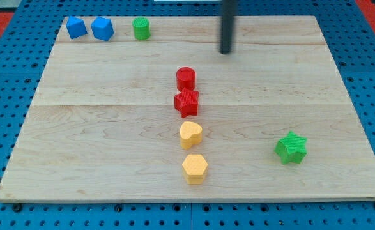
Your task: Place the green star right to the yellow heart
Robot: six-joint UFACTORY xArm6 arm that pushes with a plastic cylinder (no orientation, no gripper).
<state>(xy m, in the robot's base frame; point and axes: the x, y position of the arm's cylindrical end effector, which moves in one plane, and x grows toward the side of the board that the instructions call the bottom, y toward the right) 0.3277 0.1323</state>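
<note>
The green star [291, 147] looks light and rigid, likely to slide easily and twist on the counter [110, 128]. My tip [226, 51], a bare rod with no gripper to open or close, sits far from it; contact belongs on the star's right side, pushing left toward the yellow heart [190, 134].

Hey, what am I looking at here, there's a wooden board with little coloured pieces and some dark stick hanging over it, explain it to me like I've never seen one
This is one camera picture looking down at a wooden board resting on a blue pegboard. The dark stick is the end of a robot arm. It has no claw and holds nothing; it only pushes blocks by sliding its tip along the board.

Right now the tip is near the view's top, touching no block, above and to the right of the red cylinder.

Down the middle run that cylinder, a red star, the yellow heart and a yellow hexagon. At the top left sit two blue blocks and a green cylinder.

The green star lies at the lower right, well apart from the heart. The job is to push it to the heart's right side.
</note>
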